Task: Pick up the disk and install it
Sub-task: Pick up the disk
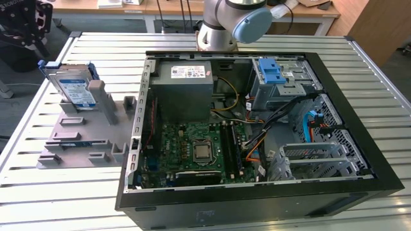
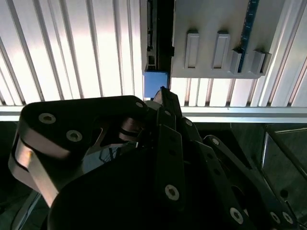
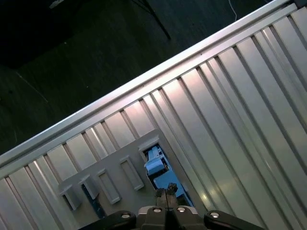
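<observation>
The disk (image 1: 72, 89) stands on edge in the grey holder (image 1: 80, 132) at the exterior view's left, silver with a white and blue label and blue side rails. My gripper (image 1: 29, 36) hangs above the table's far left corner, beyond the disk and apart from it. In the first wrist view the disk's blue rail (image 3: 155, 163) lies just ahead of my gripper (image 3: 166, 193). The second wrist view shows the disk (image 2: 156, 82) edge-on past my gripper (image 2: 163, 94). The fingers are shut with nothing between them.
An open computer case (image 1: 359, 120) lies on the slatted metal table (image 1: 77, 202). Inside it are a grey power supply (image 1: 189, 86), a motherboard (image 1: 199, 149) and a metal drive cage with a blue latch (image 1: 270, 72). The arm's base (image 1: 218, 29) stands behind the case.
</observation>
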Tool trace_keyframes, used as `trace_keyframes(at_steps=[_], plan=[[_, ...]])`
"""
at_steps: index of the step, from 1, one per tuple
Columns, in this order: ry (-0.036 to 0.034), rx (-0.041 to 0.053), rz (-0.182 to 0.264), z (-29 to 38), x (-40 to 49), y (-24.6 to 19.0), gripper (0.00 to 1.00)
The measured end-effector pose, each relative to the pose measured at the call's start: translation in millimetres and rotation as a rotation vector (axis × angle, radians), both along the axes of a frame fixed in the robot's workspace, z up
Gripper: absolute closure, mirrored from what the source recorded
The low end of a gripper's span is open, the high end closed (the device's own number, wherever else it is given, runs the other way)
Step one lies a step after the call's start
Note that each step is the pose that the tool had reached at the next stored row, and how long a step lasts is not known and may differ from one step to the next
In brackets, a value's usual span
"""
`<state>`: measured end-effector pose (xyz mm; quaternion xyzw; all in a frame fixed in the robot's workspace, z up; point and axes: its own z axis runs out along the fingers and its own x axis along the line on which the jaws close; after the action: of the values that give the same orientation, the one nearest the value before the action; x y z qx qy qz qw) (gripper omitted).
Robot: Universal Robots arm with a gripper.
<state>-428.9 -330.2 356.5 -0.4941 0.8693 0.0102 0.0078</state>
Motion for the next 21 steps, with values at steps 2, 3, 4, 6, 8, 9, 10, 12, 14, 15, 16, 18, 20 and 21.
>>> trace_keyframes(at_steps=[2, 3, 4, 6, 8, 9, 10, 12, 14, 15, 16, 18, 20, 21], plan=[[-0.0007, 0.0000, 0.001, -0.6, 0.2, 0.1, 0.89], [-0.0007, -0.0001, 0.004, -0.9, 0.5, 0.1, 0.89], [-0.0005, -0.0002, 0.011, -1.0, 1.0, 0.1, 0.89], [-0.0008, 0.0000, 0.038, -1.4, 1.3, 0.1, 0.89], [-0.0006, -0.0001, 0.074, -1.7, 1.4, 0.1, 0.89], [-0.0006, -0.0001, 0.092, -1.9, 1.4, 0.1, 0.89], [-0.0006, 0.0000, 0.110, -2.2, 1.4, 0.1, 0.89], [-0.0007, 0.0000, 0.146, -2.7, 1.4, 0.1, 0.89], [-0.0007, 0.0000, 0.183, -3.3, 1.4, 0.1, 0.89], [-0.0009, 0.0000, 0.201, -3.6, 1.4, 0.1, 0.89], [-0.0009, 0.0000, 0.219, -3.9, 1.4, 0.1, 0.89], [-0.0008, 0.0000, 0.255, -4.3, 1.4, 0.1, 0.89], [-0.0009, 0.0000, 0.291, -4.7, 1.4, 0.0, 0.89], [-0.0009, 0.0000, 0.308, -4.9, 1.4, 0.1, 0.89]])
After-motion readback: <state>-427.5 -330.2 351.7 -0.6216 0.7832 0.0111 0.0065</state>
